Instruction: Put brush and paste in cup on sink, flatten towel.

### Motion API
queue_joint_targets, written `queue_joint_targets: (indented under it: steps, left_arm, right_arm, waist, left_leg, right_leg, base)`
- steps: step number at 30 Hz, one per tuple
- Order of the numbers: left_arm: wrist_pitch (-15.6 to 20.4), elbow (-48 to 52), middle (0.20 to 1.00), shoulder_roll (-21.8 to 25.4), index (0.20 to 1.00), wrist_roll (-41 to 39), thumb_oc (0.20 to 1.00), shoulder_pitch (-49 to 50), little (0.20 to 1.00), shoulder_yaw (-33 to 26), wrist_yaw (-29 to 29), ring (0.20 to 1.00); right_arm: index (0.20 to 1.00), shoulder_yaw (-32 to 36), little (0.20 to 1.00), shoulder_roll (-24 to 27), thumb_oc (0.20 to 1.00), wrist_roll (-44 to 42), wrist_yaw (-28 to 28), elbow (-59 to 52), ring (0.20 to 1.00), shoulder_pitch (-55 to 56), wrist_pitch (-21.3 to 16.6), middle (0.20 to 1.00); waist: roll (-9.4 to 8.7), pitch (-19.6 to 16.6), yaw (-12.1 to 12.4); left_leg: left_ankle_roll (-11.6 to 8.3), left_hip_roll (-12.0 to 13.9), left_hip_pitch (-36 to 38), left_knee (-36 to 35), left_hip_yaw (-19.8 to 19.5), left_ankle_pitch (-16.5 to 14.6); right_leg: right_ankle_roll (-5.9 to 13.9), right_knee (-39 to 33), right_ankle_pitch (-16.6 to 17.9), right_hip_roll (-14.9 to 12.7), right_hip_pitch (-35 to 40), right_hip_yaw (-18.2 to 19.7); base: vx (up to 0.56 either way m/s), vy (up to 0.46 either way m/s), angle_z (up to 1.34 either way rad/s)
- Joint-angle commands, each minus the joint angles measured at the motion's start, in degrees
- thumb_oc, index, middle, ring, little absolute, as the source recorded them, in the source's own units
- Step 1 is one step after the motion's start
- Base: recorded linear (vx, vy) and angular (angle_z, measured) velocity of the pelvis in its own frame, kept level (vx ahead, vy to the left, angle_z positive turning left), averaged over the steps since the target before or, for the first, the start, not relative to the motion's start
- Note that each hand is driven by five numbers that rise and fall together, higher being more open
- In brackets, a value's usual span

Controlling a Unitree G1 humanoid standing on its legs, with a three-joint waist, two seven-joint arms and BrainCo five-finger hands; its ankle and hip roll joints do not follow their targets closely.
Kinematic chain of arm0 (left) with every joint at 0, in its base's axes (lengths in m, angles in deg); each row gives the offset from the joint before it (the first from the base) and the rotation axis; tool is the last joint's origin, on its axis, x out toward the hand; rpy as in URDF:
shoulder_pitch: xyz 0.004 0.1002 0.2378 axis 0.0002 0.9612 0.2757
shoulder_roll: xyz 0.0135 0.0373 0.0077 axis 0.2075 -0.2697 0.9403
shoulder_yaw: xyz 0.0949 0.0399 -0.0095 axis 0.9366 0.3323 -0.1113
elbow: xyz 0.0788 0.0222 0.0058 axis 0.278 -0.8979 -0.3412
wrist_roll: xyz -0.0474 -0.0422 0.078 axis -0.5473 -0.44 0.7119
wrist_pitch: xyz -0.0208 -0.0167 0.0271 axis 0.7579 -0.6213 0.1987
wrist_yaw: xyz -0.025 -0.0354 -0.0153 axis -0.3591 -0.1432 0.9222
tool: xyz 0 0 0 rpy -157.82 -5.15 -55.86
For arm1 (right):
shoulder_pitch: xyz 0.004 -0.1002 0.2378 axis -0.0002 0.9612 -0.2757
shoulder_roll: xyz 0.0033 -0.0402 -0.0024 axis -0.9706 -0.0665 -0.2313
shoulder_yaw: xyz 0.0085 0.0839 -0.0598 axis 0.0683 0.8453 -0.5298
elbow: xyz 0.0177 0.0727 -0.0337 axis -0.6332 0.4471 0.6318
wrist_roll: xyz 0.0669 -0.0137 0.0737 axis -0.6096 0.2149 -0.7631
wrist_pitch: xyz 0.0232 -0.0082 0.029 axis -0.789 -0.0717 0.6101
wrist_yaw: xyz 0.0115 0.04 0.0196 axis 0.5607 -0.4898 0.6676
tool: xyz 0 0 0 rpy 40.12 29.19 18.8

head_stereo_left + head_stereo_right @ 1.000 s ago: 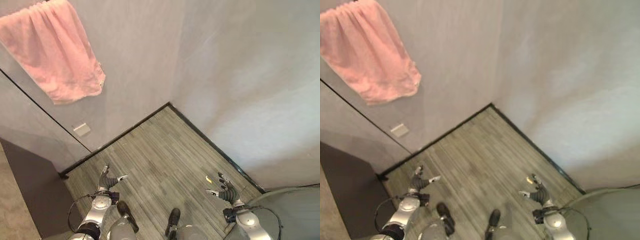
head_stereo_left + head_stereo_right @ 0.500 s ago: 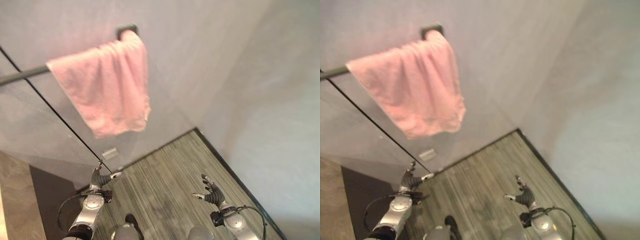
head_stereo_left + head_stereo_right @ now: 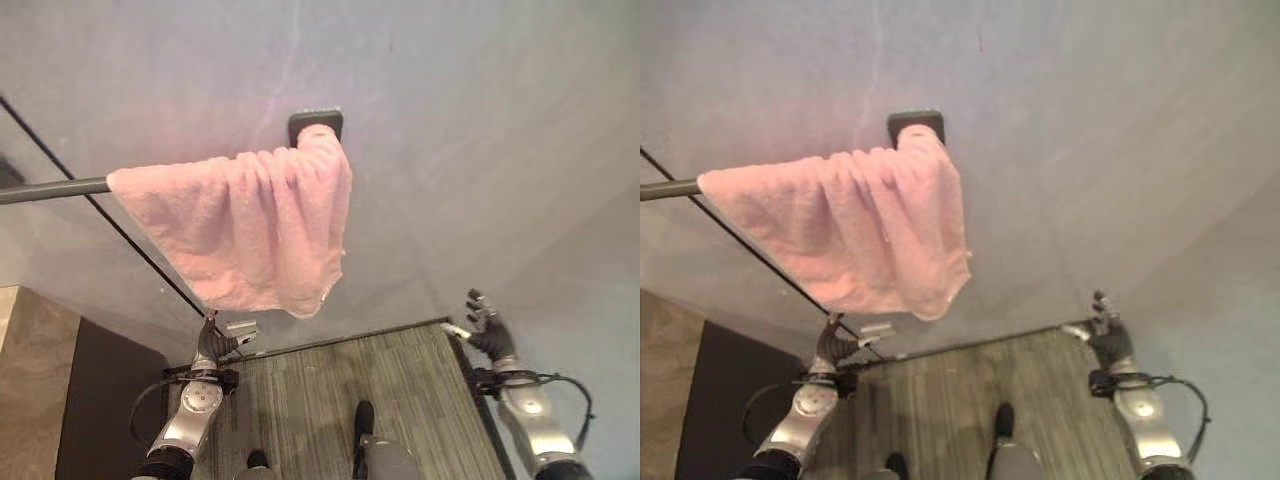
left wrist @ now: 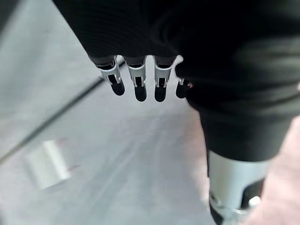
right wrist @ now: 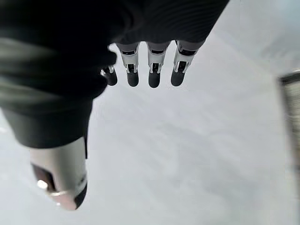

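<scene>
A pink towel (image 3: 250, 230) hangs bunched on a dark wall rail (image 3: 50, 188), gathered toward the rail's square end mount (image 3: 315, 125). My left hand (image 3: 212, 340) is low at the left, just under the towel's bottom edge, fingers relaxed and holding nothing. At the lower right my right hand (image 3: 487, 330) is raised near the wall corner, open and empty too. The left wrist view shows straight fingers (image 4: 138, 86) over grey wall; the right wrist view shows straight fingers (image 5: 152, 75) against a plain wall.
Grey walls meet in a corner at the right. A wood-look floor (image 3: 400, 360) lies below. A small white outlet plate (image 3: 240, 326) sits low on the wall by my left hand. A dark panel (image 3: 100, 400) and a stone-coloured surface (image 3: 20, 380) are at the lower left.
The camera has tilted up and turned, so the towel and rail mount now sit mid-picture. Both hands have risen; the right one is now up by the wall corner.
</scene>
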Motion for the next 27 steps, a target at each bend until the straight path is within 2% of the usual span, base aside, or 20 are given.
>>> queue_joint_targets:
  steps: [1,8,9,10,11,12,13,14,15,16,19,21,22,23,24,26,27]
  left_arm:
    - [4.4,5.7,1.000,6.6,1.000,0.8,1.000,3.2,1.000,-3.9,1.0,1.000]
    - [5.5,11.4,1.000,11.2,1.000,-0.2,1.000,6.2,1.000,-7.3,4.4,1.000]
    - [6.2,12.5,1.000,13.2,1.000,-2.6,1.000,5.0,1.000,-8.4,5.9,1.000]
    - [6.2,12.5,1.000,13.2,1.000,-2.7,1.000,5.0,1.000,-8.4,5.9,1.000]
    - [6.4,13.1,1.000,14.4,1.000,-4.7,1.000,3.8,1.000,-8.4,7.4,1.000]
    - [6.9,14.1,1.000,15.6,1.000,-7.5,1.000,1.9,1.000,-7.7,7.9,1.000]
    - [7.4,14.9,1.000,16.4,1.000,-10.2,1.000,-0.3,1.000,-7.1,9.0,1.000]
    - [7.4,15.1,1.000,16.9,1.000,-11.3,1.000,-1.9,1.000,-6.0,9.9,1.000]
    - [7.5,16.4,1.000,17.8,1.000,-15.7,1.000,-4.6,1.000,-3.3,13.9,1.000]
    - [7.5,16.4,1.000,17.8,1.000,-15.7,1.000,-4.6,1.000,-3.3,13.9,1.000]
    - [7.6,19.9,1.000,17.8,1.000,-21.8,1.000,-7.1,1.000,0.7,18.9,1.000]
    - [7.6,20.5,1.000,18.2,1.000,-24.1,1.000,-10.4,1.000,4.0,20.5,1.000]
    - [7.6,20.5,1.000,18.3,1.000,-24.1,1.000,-10.5,1.000,4.0,20.5,1.000]
    - [7.6,20.2,1.000,17.6,1.000,-25.2,1.000,-12.5,1.000,6.0,20.8,1.000]
    - [7.5,19.8,1.000,17.3,1.000,-26.1,1.000,-15.0,1.000,8.0,20.9,1.000]
    - [7.3,20.1,1.000,16.7,1.000,-26.7,1.000,-17.5,1.000,9.5,21.4,1.000]
    - [7.3,20.1,1.000,16.7,1.000,-26.7,1.000,-17.5,1.000,9.5,21.4,1.000]
  right_arm:
    - [1.000,0.7,1.000,2.3,1.000,-7.3,5.2,-5.2,1.000,-0.5,-3.8,1.000]
    - [1.000,1.3,1.000,7.8,1.000,-10.4,8.9,-11.7,1.000,-0.8,-3.2,1.000]
    - [1.000,2.8,1.000,9.0,1.000,-12.2,9.2,-13.3,1.000,0.3,-3.4,1.000]
    - [1.000,2.8,1.000,9.0,1.000,-12.2,9.2,-13.3,1.000,0.3,-3.4,1.000]
    - [1.000,3.0,1.000,9.3,1.000,-12.2,8.8,-13.1,1.000,0.6,-3.2,1.000]
    - [1.000,2.7,1.000,8.9,1.000,-12.8,8.2,-13.2,1.000,-1.0,-2.5,1.000]
    - [1.000,3.2,1.000,9.4,1.000,-13.6,8.6,-13.0,1.000,-1.0,-2.4,1.000]
    - [1.000,3.4,1.000,10.3,1.000,-13.4,8.4,-13.3,1.000,-0.8,-2.1,1.000]
    - [1.000,4.0,1.000,11.3,1.000,-13.9,9.0,-13.1,1.000,-1.9,-1.2,1.000]
    - [1.000,4.0,1.000,11.3,1.000,-14.0,9.0,-13.1,1.000,-1.9,-1.3,1.000]
    - [1.000,3.2,1.000,12.2,1.000,-15.1,9.3,-10.5,1.000,-5.1,-0.7,1.000]
    - [1.000,2.0,1.000,12.5,1.000,-15.3,9.3,-8.4,1.000,-8.0,-0.2,1.000]
    - [1.000,2.0,1.000,12.5,1.000,-15.3,9.3,-8.3,1.000,-8.0,-0.2,1.000]
    - [1.000,1.1,1.000,12.7,1.000,-15.1,8.9,-7.5,1.000,-9.4,0.0,1.000]
    - [1.000,-1.1,1.000,12.2,1.000,-14.4,7.5,-5.7,1.000,-13.5,-0.2,1.000]
    - [1.000,-3.1,1.000,11.4,1.000,-15.6,8.1,-5.2,1.000,-16.2,0.3,1.000]
    - [1.000,-3.1,1.000,11.4,1.000,-15.6,8.1,-5.2,1.000,-16.2,0.3,1.000]
  waist:
    - [-2.51,-1.4,2.7]
    - [-2.04,-0.9,3.7]
    - [-1.63,-1.1,1.6]
    - [-1.63,-1.1,1.6]
    - [-1.44,-1.5,1.1]
    - [-0.54,-1.4,2.0]
    - [-0.01,-1.9,1.6]
    - [0.29,-2.4,1.1]
    - [0.69,-2.3,1.2]
    - [0.67,-2.3,1.2]
    - [0.36,-2.7,1.3]
    - [0.50,-2.9,1.1]
    - [0.45,-2.8,1.2]
    - [0.52,-3.0,1.1]
    - [1.09,-2.8,0.9]
    - [1.91,-1.9,0.1]
    - [1.90,-1.9,0.1]
  left_leg:
    - [3.30,-5.8,-5.0,4.0,-3.6,2.4]
    - [1.02,-4.0,-7.9,6.6,-3.7,3.0]
    - [-0.78,2.3,-7.8,8.3,8.5,5.7]
    - [-0.78,2.3,-7.8,8.3,8.5,5.7]
    - [-2.61,6.0,-6.6,8.7,11.5,6.4]
    - [-3.58,6.5,-7.2,5.2,6.0,8.9]
    - [-4.65,8.3,-7.2,2.0,4.8,11.1]
    - [-5.34,9.2,-7.0,0.9,4.6,11.6]
    - [-4.18,7.8,-6.8,1.6,4.2,10.6]
    - [-4.16,7.8,-6.7,1.7,4.2,10.5]
    - [-2.45,3.7,-7.5,4.0,2.6,7.0]
    - [-0.76,0.9,-6.7,4.3,3.6,4.8]
    - [-0.73,0.9,-6.7,4.2,3.7,4.8]
    - [-0.01,-0.5,-6.5,4.0,4.1,4.4]
    - [1.06,-1.7,-5.5,2.6,5.4,4.2]
    - [1.88,-2.2,-4.1,0.6,7.0,5.0]
    - [1.88,-2.2,-4.1,0.5,7.0,5.0]
  right_leg:
    - [6.64,3.7,-2.3,-5.9,4.1,-1.3]
    - [5.60,0.8,-4.0,-4.8,5.8,-4.6]
    - [5.66,1.2,-4.6,-5.7,6.6,-8.8]
    - [5.66,1.2,-4.6,-5.7,6.6,-8.8]
    - [6.12,1.1,-5.7,-5.9,7.7,-9.8]
    - [6.44,-0.2,-4.8,-5.9,8.1,-10.3]
    - [7.05,-0.2,-4.1,-6.8,8.4,-10.5]
    - [8.00,-0.2,-4.1,-7.8,9.1,-10.6]
    - [7.92,0.4,-2.9,-9.5,9.4,-10.8]
    - [7.94,0.4,-2.9,-9.6,9.4,-10.8]
    - [9.31,0.3,2.5,-13.7,9.4,-8.5]
    - [9.43,0.7,6.1,-16.5,8.9,-7.2]
    - [9.43,0.7,6.1,-16.5,8.8,-7.0]
    - [9.43,0.7,9.0,-17.9,8.1,-6.7]
    - [9.38,3.0,8.5,-18.3,6.3,-7.6]
    - [7.60,9.1,2.7,-13.4,3.4,-6.4]
    - [7.60,9.1,2.7,-13.4,3.4,-6.3]
  base:
    - [0.11,-0.152,0.06]
    - [0.02,-0.088,0.27]
    - [-0.02,-0.008,0.67]
    - [0.05,0.026,1.05]
    - [0.04,0.097,1.67]
    - [0.07,0.174,1.21]
    - [0.10,0.209,0.44]
    - [0.14,0.271,-0.32]
    - [0.10,0.196,0.06]
    - [0.04,0.224,0.26]
    - [0.08,0.252,-0.03]
    - [0.05,0.277,-0.13]
    - [0.02,0.231,-0.13]
    - [-0.01,0.322,-0.11]
    - [-0.04,0.461,-0.15]
    - [-0.04,0.330,-0.25]
    - [-0.01,0.235,-0.46]
